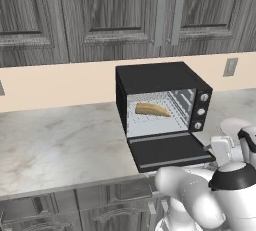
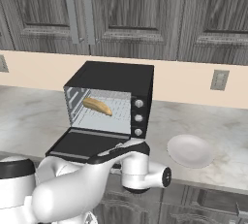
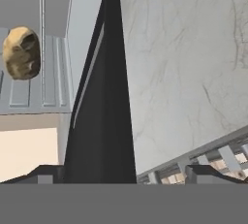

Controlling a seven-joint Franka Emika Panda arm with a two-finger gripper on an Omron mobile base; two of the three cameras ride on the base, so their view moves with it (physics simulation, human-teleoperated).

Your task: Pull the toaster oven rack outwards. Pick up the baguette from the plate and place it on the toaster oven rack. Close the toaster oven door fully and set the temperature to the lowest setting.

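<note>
The black toaster oven [image 1: 157, 77] stands on the counter with its door [image 1: 167, 150] folded down flat. The baguette [image 1: 151, 109] lies on the rack [image 1: 150, 121] inside the light grey cavity. From the right it shows as baguette [image 2: 97, 106] above the lowered door [image 2: 82, 143]. My hand [image 1: 220, 149] is at the door's right front corner. In the hand view my gripper [image 3: 127, 173] is open, its tips on either side of the door [image 3: 101, 121], which is seen edge-on. The baguette [image 3: 21, 53] shows end-on over the rack bars [image 3: 43, 72]. The plate [image 2: 190, 150] is bare.
Three knobs [image 2: 139, 118] run down the oven's right front. Marble counter [image 1: 60, 140] spreads wide to the oven's left. Dark wall cabinets [image 1: 125, 10] hang above, and an outlet [image 2: 219, 79] sits on the beige backsplash. My arm's white links [image 2: 72, 184] fill the space in front of the counter edge.
</note>
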